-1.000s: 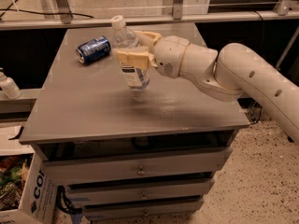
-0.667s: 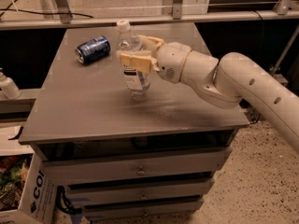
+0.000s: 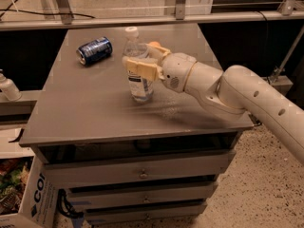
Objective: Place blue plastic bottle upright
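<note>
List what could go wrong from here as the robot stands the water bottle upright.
1. The gripper holds the blue plastic bottle mid-body, jaws closed on it; if they drag while opening, the tall bottle may tip.
2. Whether its base sits flat on the cabinet top is unclear; released early, it might topple toward the soda can.

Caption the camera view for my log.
Gripper holds the blue plastic bottle upright on the cabinet top, blue soda can lying behind.

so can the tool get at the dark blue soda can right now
Probably not yet: the tool is shut on the upright clear plastic water bottle mid-table. The dark blue metal soda can lies beyond, unobstructed, once it lets go.
</note>
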Available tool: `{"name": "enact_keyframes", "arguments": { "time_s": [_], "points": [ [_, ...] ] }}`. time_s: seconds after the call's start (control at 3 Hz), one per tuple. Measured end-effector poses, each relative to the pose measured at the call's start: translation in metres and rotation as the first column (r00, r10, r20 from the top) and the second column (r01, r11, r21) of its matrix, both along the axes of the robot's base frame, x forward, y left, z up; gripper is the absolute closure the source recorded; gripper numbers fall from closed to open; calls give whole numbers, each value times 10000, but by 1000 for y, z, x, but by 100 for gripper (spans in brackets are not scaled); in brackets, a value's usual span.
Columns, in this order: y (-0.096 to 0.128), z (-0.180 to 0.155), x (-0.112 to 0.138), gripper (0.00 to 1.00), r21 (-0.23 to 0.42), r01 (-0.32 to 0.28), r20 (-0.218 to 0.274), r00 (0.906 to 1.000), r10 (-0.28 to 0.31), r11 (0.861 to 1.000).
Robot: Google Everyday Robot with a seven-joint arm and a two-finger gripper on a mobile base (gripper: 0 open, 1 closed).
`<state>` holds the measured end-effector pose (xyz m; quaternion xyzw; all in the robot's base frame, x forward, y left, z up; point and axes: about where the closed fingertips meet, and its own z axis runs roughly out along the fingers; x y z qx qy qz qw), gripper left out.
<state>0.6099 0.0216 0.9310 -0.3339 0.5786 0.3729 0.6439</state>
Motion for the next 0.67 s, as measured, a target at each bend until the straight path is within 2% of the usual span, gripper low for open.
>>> {"name": "enact_keyframes", "arguments": {
  "time_s": [0.33,0.67],
  "points": [
    [0,2,0,82,-1,9,-23,10000,-9,10000],
    [0,3,0,59,-1,8,-23,10000,-8,10000]
  ]
}}
